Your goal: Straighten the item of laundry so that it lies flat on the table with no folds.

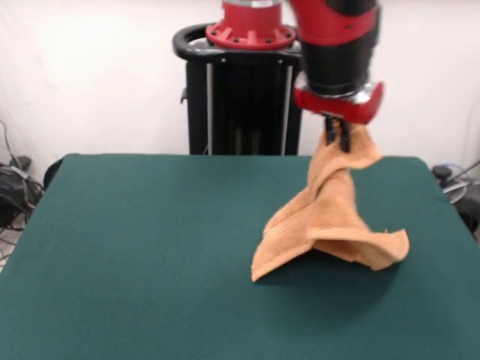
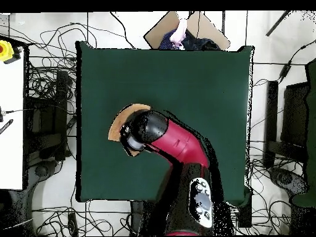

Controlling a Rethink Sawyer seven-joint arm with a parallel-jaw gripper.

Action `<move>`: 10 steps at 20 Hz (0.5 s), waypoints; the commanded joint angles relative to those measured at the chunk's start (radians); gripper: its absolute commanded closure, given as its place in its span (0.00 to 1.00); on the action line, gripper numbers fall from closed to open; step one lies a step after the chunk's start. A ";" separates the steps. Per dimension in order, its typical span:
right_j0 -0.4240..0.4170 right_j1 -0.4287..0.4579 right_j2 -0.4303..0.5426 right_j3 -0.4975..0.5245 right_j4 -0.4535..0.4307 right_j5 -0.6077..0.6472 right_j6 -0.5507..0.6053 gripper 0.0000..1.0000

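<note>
A peach terry-cloth item of laundry (image 1: 330,221) hangs twisted from my gripper (image 1: 337,140), which is shut on its top corner. The towel's lower part still rests on the dark green table (image 1: 150,255), spreading into folded flaps toward the right side of the front view. Seen from above, only a crescent of the towel (image 2: 118,123) peeks out on the left of the arm's head, which hides my gripper and the rest of the cloth. A woven band runs along the towel's lower left edge.
The red and black arm (image 2: 176,145) reaches over the table's lower left part in the overhead view. Cables (image 2: 43,92) lie on the floor round the table. A cardboard box and some cloths (image 2: 180,32) show beyond the far edge.
</note>
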 commanded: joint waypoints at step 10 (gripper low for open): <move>-0.374 0.102 0.249 0.000 -0.243 0.000 -0.258 1.00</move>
